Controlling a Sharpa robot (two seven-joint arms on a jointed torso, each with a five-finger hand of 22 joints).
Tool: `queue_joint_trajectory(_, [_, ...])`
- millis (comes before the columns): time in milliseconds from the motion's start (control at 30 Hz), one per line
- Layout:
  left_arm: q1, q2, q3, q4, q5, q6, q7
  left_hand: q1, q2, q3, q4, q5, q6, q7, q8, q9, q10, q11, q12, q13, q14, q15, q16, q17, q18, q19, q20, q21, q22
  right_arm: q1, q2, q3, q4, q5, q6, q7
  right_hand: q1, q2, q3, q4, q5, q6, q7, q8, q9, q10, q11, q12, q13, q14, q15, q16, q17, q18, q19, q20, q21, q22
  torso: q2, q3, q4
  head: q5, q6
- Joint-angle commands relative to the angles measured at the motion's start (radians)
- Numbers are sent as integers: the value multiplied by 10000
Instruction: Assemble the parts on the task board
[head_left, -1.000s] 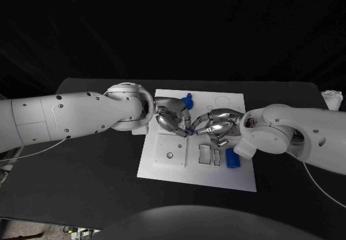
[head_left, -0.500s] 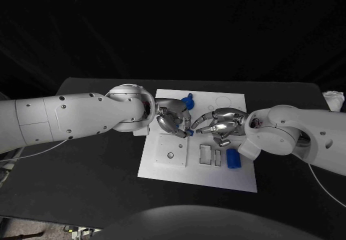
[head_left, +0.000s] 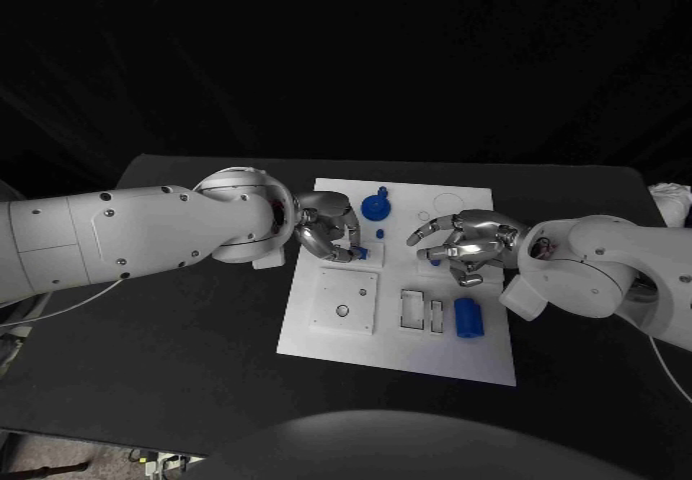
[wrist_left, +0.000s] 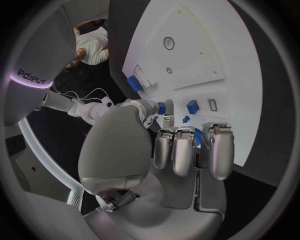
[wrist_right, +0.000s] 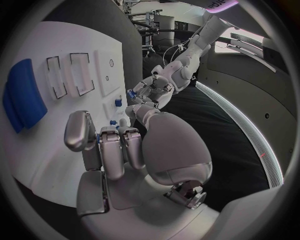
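The left hand (head_left: 329, 238) pinches a small blue part (head_left: 359, 254) well above the task board (head_left: 346, 345), near its left edge. The right hand (head_left: 464, 246), fingers curled, seems empty, though I cannot tell for sure. A blue block (head_left: 467, 317) lies by the right edge, a round blue part (head_left: 375, 208) toward the far edge. Best to lower the pinched part squarely, without tilting.
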Motion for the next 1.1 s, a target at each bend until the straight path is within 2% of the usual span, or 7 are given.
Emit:
queue_joint_trajectory(33, [67, -169, 4, 151, 13, -572, -1224, -134, -3, 653, -575, -72, 437, -394, 398, 1178, 1041, -80, 24, 2631, 1053, -64, 24, 2633, -203, 980, -70, 43, 2595, 6, -151, 0, 167, -320, -515, 564, -44, 3, 53, -1, 54, 30, 54, -26, -23, 879, 98, -49, 2531, 1043, 48, 34, 2632, 69, -33, 7, -48, 1401, -5, 4, -7, -18, 1])
queue_joint_trajectory(267, [458, -562, 4, 394, 676, -504, -3120, -503, 104, 990, -562, -173, 589, -472, 546, 1354, 1041, -145, 24, 2631, 1053, -115, 24, 2633, -198, 969, -123, 28, 2589, 102, -443, 1, 463, -335, -734, 677, -40, 2, 126, -49, 329, 171, 71, -2, -160, 856, 110, -60, 2516, 1043, 66, 34, 2632, 68, -30, 29, -44, 1410, -8, 9, -4, 23, 1])
queue_joint_trajectory(400, [680, -657, 3, 421, 1451, -302, -4329, -546, 110, 1113, -608, -175, 620, -500, 600, 1421, 1041, -170, 24, 2631, 1053, -137, 24, 2633, -181, 923, -139, -28, 2566, 134, -477, 0, 534, -337, -725, 645, -48, 5, 161, -59, 480, 212, 71, 1, -225, 832, 117, -71, 2502, 1043, 69, 34, 2632, 72, -39, 34, -50, 1410, -35, 49, -10, 43, 1])
queue_joint_trajectory(500, [774, -700, 3, 467, 1681, -286, -5067, -559, 102, 1212, -664, -135, 615, -517, 633, 1475, 1041, -190, 24, 2631, 1053, -160, 24, 2633, -172, 901, -158, -56, 2555, 145, -467, 0, 557, -338, -657, 585, -51, 7, 216, -81, 696, 240, 68, -1, -314, 803, 115, -85, 2484, 1043, 71, 34, 2632, 74, -50, 38, -51, 1411, -47, 63, -18, 43, 1])
queue_joint_trajectory(600, [810, -694, 3, 488, 1737, -323, -5488, -611, 121, 1291, -669, -149, 599, -514, 666, 1534, 1041, -203, 24, 2631, 1053, -179, 24, 2633, -133, 798, -172, -185, 2502, 148, -454, 0, 564, -338, -586, 525, -51, 13, 242, -88, 791, 255, 64, 3, -347, 778, 114, -96, 2469, 1043, 69, 34, 2632, 75, -56, 38, -52, 1412, -32, 41, -8, 43, 1])
queue_joint_trajectory(767, [841, -557, 3, 430, 1838, -345, -5933, -1062, 385, 1462, -568, -299, 574, -535, 769, 1715, 1041, -207, 24, 2631, 1053, -192, 24, 2633, -103, 721, -199, -289, 2461, 151, -422, -2, 554, -338, -462, 413, -47, 24, 280, -98, 910, 283, 56, 15, -389, 745, 109, -112, 2449, 1043, 67, 34, 2632, 77, -67, 37, -52, 1413, -31, 34, 1, 30, 1])
queue_joint_trajectory(1100, [851, 26, 3, 168, 1980, -252, -6310, -1056, 435, 1508, -651, -338, 530, -546, 781, 1764, 1041, -219, 24, 2631, 1053, -199, 24, 2633, -95, 701, -207, -318, 2450, 151, -316, -3, 476, -338, -284, 276, -40, 49, 319, -105, 1003, 336, 49, 41, -422, 708, 105, -129, 2427, 1043, 64, 34, 2632, 78, -77, 35, -50, 1414, -30, 39, 3, 138, 1])
